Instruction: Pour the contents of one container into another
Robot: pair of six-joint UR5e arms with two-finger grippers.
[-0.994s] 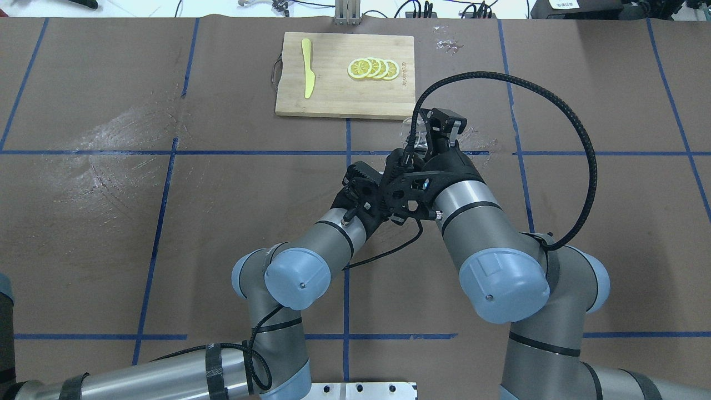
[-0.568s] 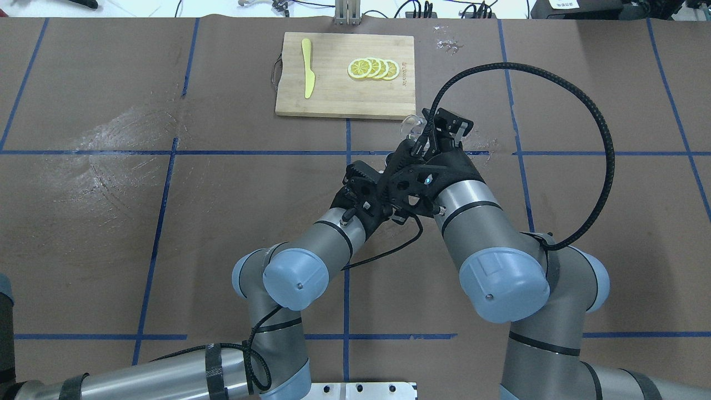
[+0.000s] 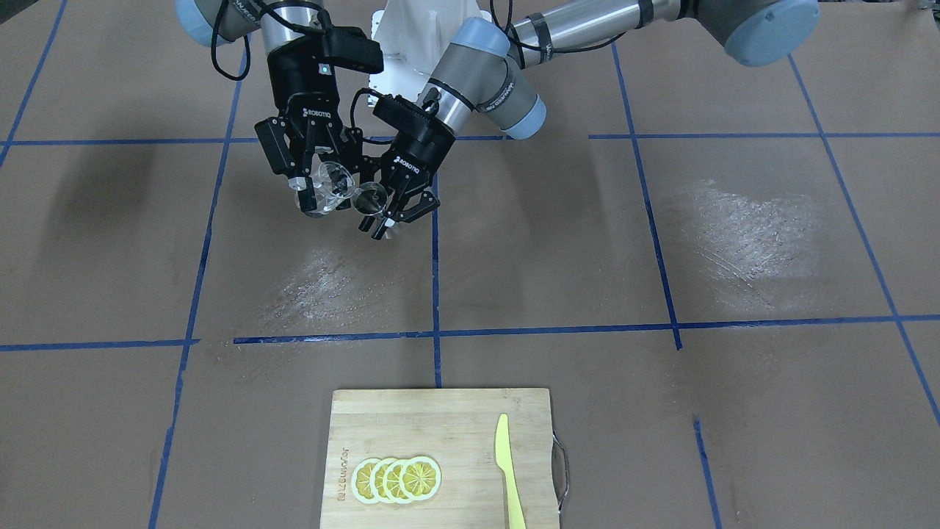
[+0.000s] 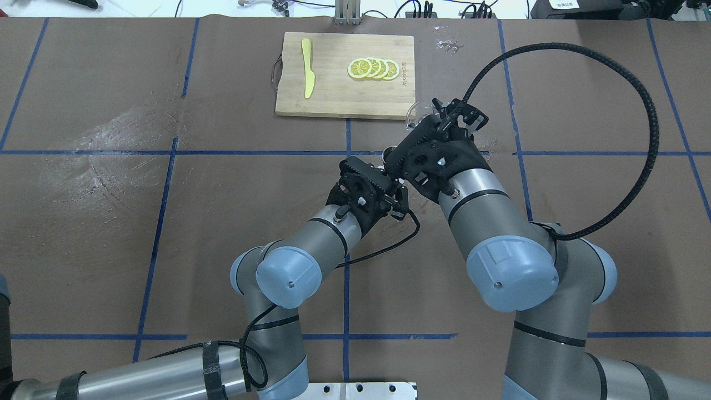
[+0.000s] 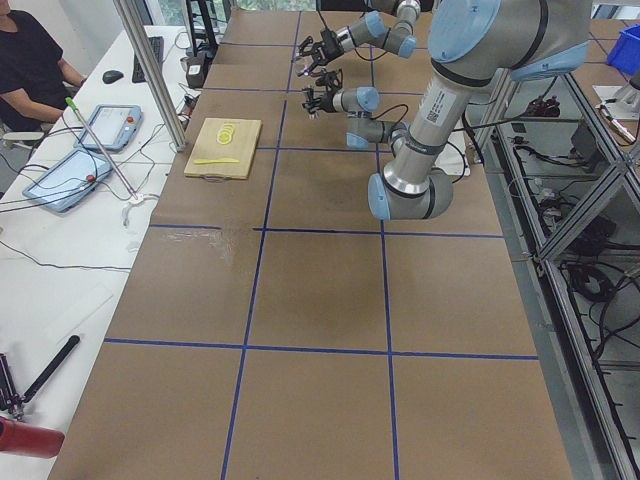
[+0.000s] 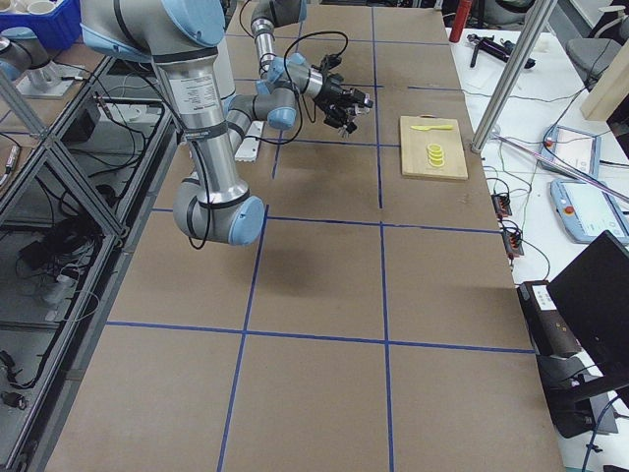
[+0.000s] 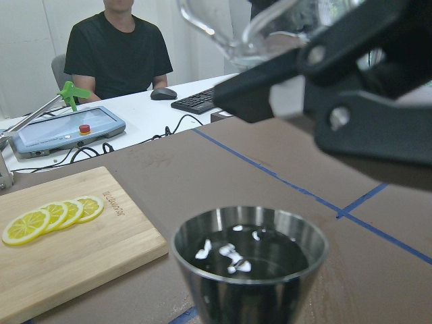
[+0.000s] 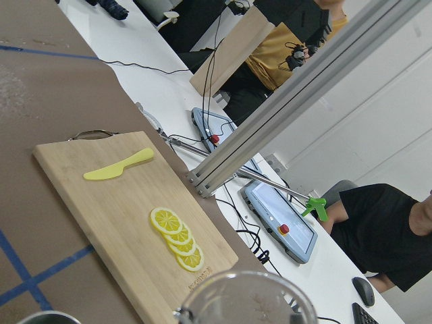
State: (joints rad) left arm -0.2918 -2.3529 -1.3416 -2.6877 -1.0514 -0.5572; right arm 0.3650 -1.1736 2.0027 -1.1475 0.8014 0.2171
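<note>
The right pincer [image 3: 317, 192] is clenched on the glass tumbler [image 3: 328, 185] and holds it in the air above the brown worktop [image 3: 661, 220]. The tumbler is tipped over, its mouth turned towards the steel jigger [image 3: 369, 198] just beside it. The left pincer [image 3: 394, 217] is clamped round the jigger and holds it off the worktop with its upper cup facing up. In the left wrist view the jigger's round rim fills the lower middle of the picture, and liquid with bright glints lies in the cup. The tilted tumbler hangs above and a little behind it, between the black fingers [image 7: 351, 81] of the other pincer. I cannot tell whether any liquid is left in the tumbler. The two vessels are close together, but I cannot tell whether they touch. In the overhead view both wrists meet near the middle of the worktop, and the tumbler's clear rim shows just past the right wrist. A bamboo cutting board [image 3: 440, 419] lies well apart on the side away from the robot. It carries a row of overlapping lemon slices [image 3: 396, 479] and a yellow knife [image 3: 508, 477]. A person [image 7: 118, 47] in a black shirt sits at a white desk beyond the worktop.
</note>
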